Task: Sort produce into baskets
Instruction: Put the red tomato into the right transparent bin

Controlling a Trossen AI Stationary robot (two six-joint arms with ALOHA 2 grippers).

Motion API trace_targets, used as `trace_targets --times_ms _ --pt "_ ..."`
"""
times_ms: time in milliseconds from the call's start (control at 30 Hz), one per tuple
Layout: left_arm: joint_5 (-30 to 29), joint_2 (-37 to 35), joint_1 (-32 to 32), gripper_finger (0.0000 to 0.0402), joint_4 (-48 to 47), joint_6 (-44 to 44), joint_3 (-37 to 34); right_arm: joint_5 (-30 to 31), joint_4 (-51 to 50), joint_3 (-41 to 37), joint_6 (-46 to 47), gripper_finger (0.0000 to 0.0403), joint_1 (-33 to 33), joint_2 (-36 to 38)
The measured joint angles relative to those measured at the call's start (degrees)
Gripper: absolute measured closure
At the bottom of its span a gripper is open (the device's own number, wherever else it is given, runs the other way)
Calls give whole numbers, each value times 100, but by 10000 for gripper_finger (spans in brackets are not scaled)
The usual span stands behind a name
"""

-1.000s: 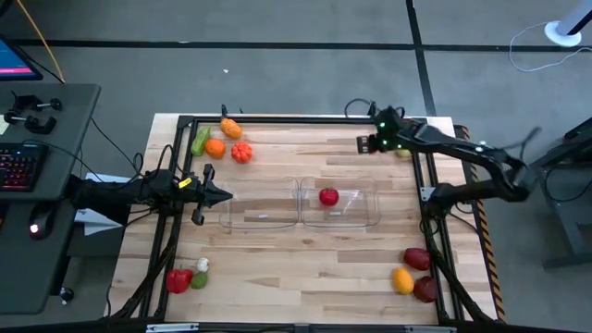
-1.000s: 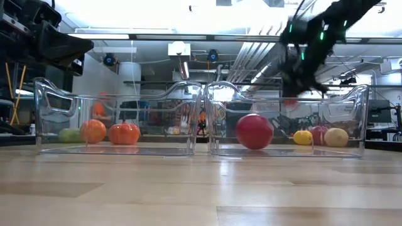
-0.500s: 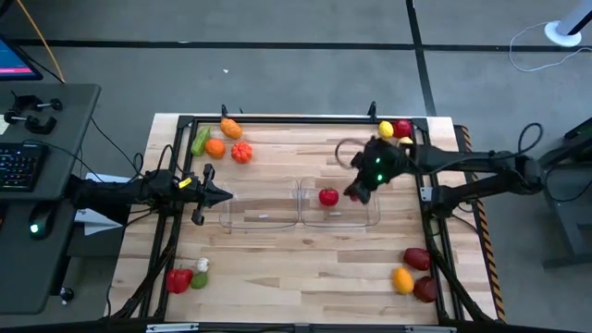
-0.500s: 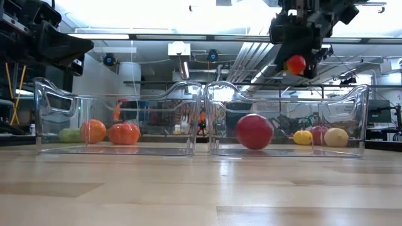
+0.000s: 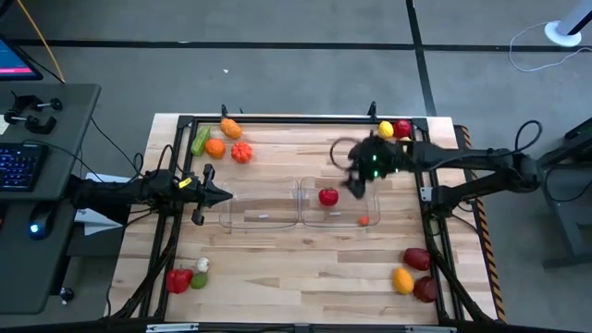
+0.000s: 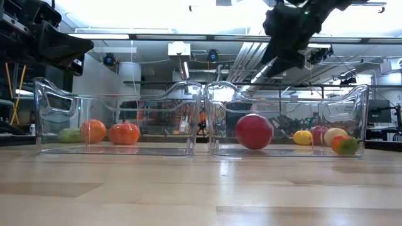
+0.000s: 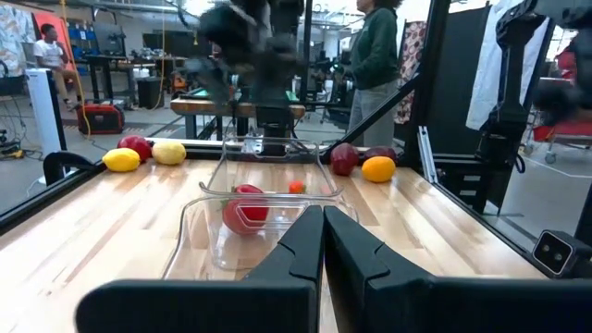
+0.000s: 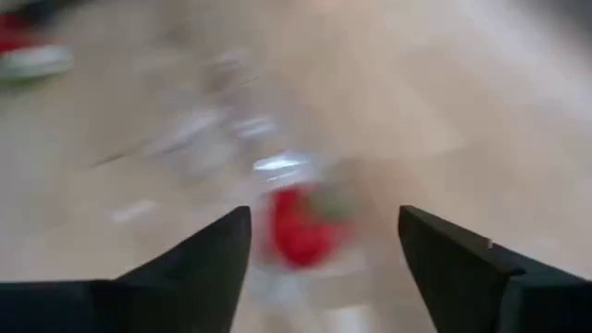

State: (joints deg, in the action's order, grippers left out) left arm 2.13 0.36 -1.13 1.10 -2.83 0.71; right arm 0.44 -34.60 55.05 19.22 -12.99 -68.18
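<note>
The counter (image 5: pixel 277 259) is pale wood planking on a grey floor; a desk (image 5: pixel 42 185) with a keyboard stands beside it. Two clear baskets sit mid-counter: the left basket (image 5: pixel 259 215) holds nothing; the right basket (image 5: pixel 370 199) holds a red piece (image 5: pixel 328 196) and a small orange piece (image 5: pixel 363 220). The right pincer (image 5: pixel 354 185) hangs over the right basket, fingers spread, empty. The left pincer (image 5: pixel 222 194) is closed, empty, beside the left basket. Only the left wrist view shows a person (image 7: pixel 375 46) in the room.

You get bright, even overhead light with soft shadows on the table (image 5: pixel 277 250). Ceiling glare washes out the low view. The right wrist view is heavily motion-blurred.
</note>
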Motion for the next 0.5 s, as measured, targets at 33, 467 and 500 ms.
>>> trace_targets --times_ms 33,467,500 --pt "-2 2 0 401 -2 0 0 548 -220 173 -139 122 -142 0" --pt "-2 2 0 401 0 -2 0 1748 -82 -449 1866 100 -3630 -2" --pt "0 2 0 401 -2 0 0 1769 114 -557 2101 100 -3817 -2"
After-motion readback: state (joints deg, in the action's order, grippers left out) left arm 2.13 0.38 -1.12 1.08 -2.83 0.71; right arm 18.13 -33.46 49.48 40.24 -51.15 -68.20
